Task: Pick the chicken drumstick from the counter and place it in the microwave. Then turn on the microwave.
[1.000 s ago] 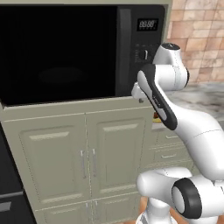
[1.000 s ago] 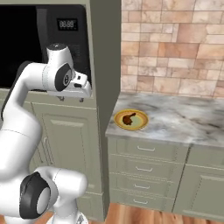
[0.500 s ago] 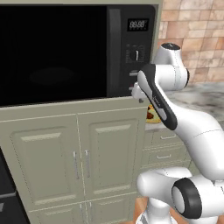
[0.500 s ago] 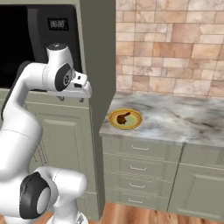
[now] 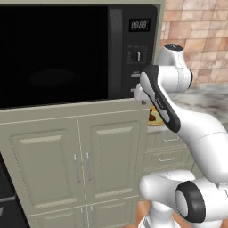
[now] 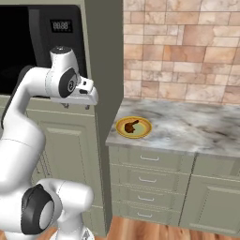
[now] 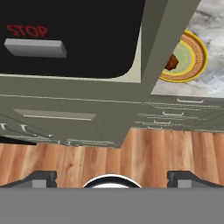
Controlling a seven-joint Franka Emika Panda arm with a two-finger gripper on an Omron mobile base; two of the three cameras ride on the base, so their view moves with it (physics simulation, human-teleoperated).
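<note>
The chicken drumstick (image 6: 131, 125) lies inside a round yellow-green plate (image 6: 144, 131) on the counter (image 6: 187, 129), near the counter's left front corner and just beside the tall cabinet side that frames the microwave (image 5: 75, 53); in the hand view the drumstick (image 7: 171, 62) shows as a reddish-brown lump on the plate (image 7: 192, 61), partly hidden behind the cabinet's edge; in the left base view a sliver of the plate (image 5: 154, 120) peeks out behind the arm. The microwave's dark glass door is closed, so what lies within cannot be told; its control panel (image 5: 139, 53) carries a digital display, a dial and buttons, and in the hand view a red STOP label sits above a grey button (image 7: 35, 47). The gripper (image 7: 111, 178) stands with its 2 finger tips wide apart at the lower corners of the hand view, holding nothing; in the right base view the hand (image 6: 86, 93) hangs in front of the cabinet's corner, close to the microwave's lower right edge and left of the counter. The marbled counter runs open to the right of the plate under a brick wall (image 6: 183, 51); beige drawers (image 6: 150, 176) sit below it, wooden floor (image 7: 131, 153) under those.
</note>
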